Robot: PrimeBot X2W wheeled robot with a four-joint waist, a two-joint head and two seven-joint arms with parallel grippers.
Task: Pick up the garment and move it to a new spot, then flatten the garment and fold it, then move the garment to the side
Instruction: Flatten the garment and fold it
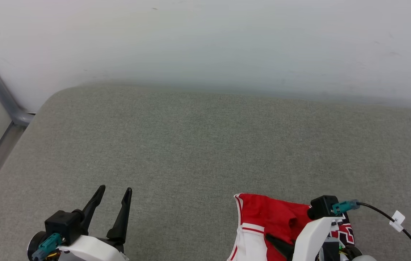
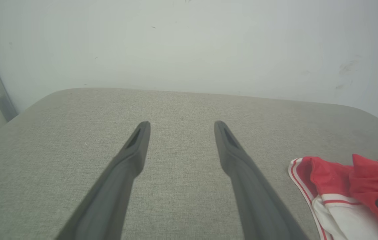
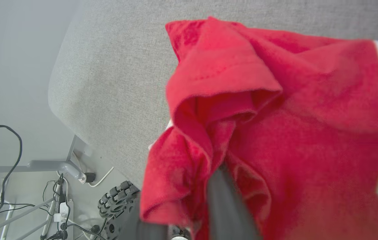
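Jaws on the right are opening on a fold of the jersey (image 1: 263,217) — left jaws, wide open and empty, stand well left of it.

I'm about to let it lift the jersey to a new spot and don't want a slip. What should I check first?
1. Right end effector grips the garment: not ok, opening on a red fold.
2. Left end effector free: ok, open, holding nothing.
3. Garment flat: not ok, bunched.
4. Room on the grey surface for a new spot: ok, bare fabric ahead.
5. Garment's near part fully on the surface: cannot tell, cut off by the picture edge.
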